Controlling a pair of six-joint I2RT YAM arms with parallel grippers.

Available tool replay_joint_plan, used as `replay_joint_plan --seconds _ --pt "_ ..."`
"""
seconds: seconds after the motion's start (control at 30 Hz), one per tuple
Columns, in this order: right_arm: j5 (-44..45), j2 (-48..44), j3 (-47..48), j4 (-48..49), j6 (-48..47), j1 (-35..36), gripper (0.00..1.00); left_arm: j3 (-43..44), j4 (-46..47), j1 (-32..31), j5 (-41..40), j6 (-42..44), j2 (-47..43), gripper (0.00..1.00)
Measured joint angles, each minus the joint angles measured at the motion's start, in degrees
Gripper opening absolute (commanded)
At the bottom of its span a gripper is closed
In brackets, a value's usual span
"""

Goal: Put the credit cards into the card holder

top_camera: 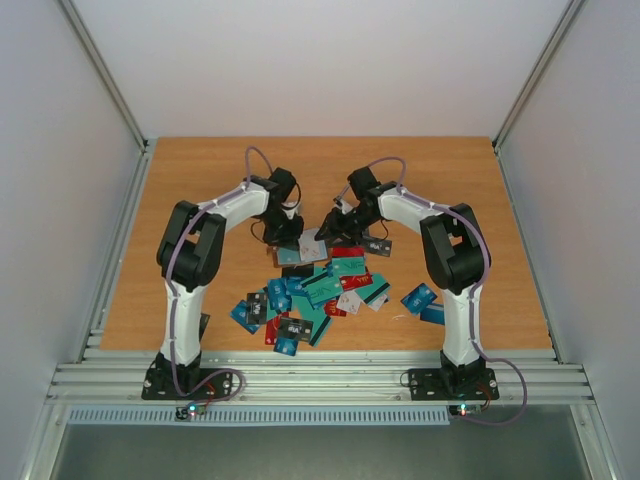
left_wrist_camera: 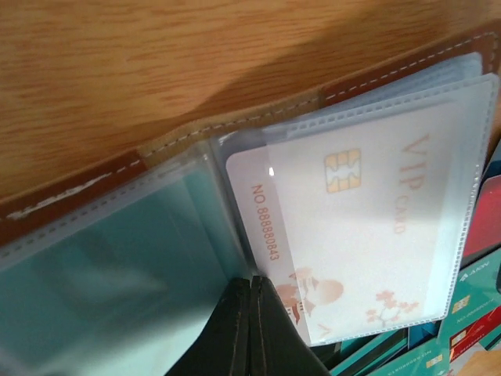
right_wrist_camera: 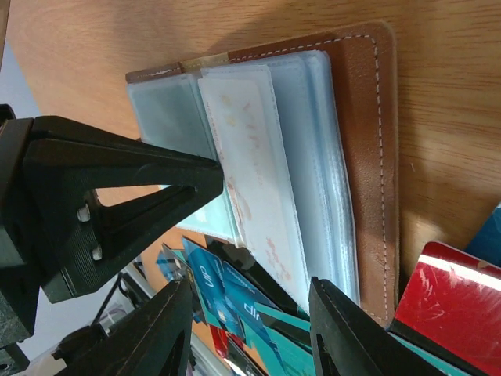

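Observation:
The brown card holder (left_wrist_camera: 407,66) (right_wrist_camera: 368,157) (top_camera: 310,246) lies open on the wooden table, its clear sleeves fanned out. One sleeve holds a white VIP card (left_wrist_camera: 360,227) (right_wrist_camera: 250,180), and the sleeve beside it shows teal (left_wrist_camera: 102,266). My left gripper (left_wrist_camera: 250,283) (right_wrist_camera: 219,174) (top_camera: 285,228) is shut, its tips at the left edge of the white card. My right gripper (right_wrist_camera: 250,313) (top_camera: 335,225) stands open above the holder's near edge with nothing between its fingers. Loose credit cards (top_camera: 310,295) (right_wrist_camera: 211,286) (left_wrist_camera: 470,313), blue, teal, red and black, are heaped just in front of the holder.
A red card (right_wrist_camera: 450,301) lies beside the holder's right edge. Two blue cards (top_camera: 425,300) sit apart near the right arm's base. White walls close in the table (top_camera: 200,180) on three sides, and a metal rail (top_camera: 320,375) runs along the near edge.

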Motion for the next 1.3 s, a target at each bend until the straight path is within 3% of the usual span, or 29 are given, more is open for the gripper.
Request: replay_joint_plan --seconds 0.7,1.3 --pt "-4.00 2.89 0.59 1.16 0.00 0.00 0.42 2.80 -0.61 0.02 1.18 0.87 2.43 0.00" --pt "-1.60 3.15 1.49 -1.75 -4.24 0.00 0.42 3.02 -0.61 0.02 1.51 0.85 2.69 0.00"
